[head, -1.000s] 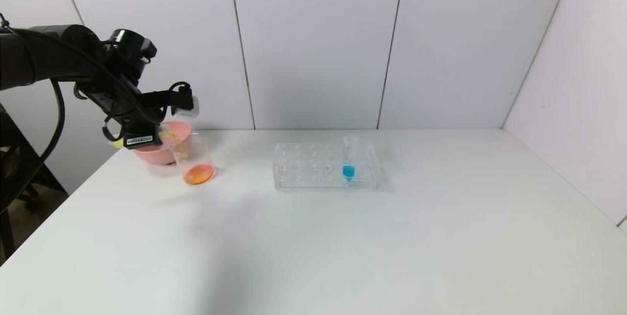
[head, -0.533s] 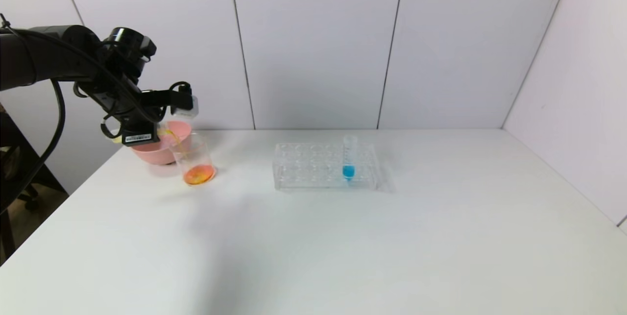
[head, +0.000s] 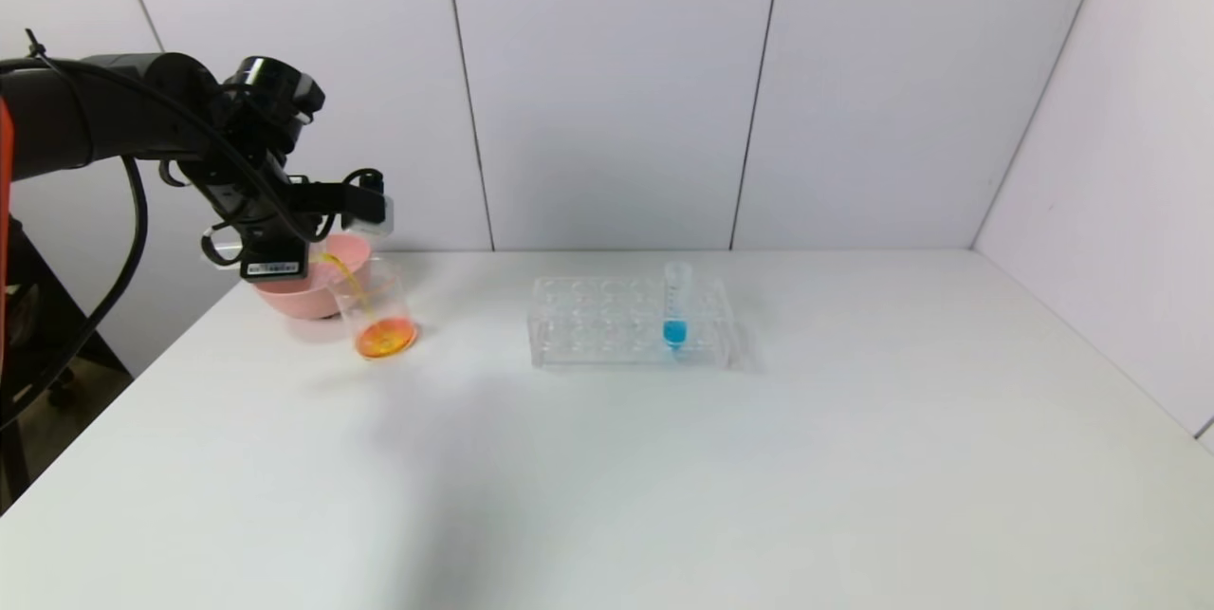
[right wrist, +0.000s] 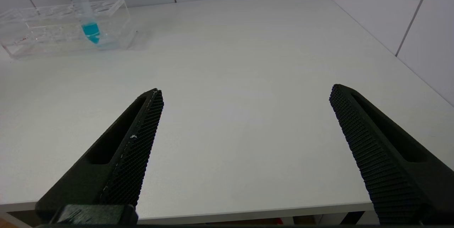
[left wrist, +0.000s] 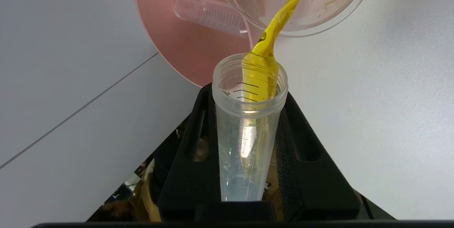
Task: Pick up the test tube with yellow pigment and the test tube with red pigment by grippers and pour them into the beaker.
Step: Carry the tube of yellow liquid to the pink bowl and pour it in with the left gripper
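The left claw (left wrist: 248, 139) grasps the tilted yellow tube (left wrist: 248, 121) just above the beaker (head: 377, 314) — mid-pour; next, draining it fully — the right claw (right wrist: 244, 143) gapes empty.

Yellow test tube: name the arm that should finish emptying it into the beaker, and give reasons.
Left. The left gripper is shut on the yellow test tube, tipped at the beaker with a yellow stream running in. The right gripper hangs open over bare table, far from the beaker.

A white worktop (head: 664, 477) fills a corner of pale panelled walls (head: 607, 88) with thin dark seams, evenly lit.
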Robot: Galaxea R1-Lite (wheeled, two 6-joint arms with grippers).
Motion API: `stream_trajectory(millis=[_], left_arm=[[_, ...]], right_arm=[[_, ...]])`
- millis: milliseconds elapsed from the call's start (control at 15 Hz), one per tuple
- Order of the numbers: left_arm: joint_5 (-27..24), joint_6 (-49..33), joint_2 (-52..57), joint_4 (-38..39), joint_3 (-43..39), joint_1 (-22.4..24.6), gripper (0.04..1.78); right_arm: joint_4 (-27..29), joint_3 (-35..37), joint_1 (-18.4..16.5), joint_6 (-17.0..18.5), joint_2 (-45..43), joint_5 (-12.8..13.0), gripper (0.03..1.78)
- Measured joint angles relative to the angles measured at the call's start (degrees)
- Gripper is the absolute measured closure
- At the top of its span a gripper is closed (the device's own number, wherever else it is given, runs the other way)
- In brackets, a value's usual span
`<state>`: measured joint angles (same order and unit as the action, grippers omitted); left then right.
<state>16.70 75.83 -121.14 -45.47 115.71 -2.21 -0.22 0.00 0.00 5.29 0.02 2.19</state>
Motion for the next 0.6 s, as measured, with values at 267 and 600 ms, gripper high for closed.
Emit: stream_trajectory(millis=[267, 600], left_arm=[[2.8, 1.4, -0.3, 0.4, 0.0, -0.2, 1.37], [4.7, 3.2, -0.3, 2.3, 0.0, -0.3, 1.37]], right_arm=[[0.0, 0.0, 0.0, 0.0, 0.0, 0.0, 0.10], [0.0, 0.0, 0.0, 0.0, 0.0, 0.0, 0.10]])
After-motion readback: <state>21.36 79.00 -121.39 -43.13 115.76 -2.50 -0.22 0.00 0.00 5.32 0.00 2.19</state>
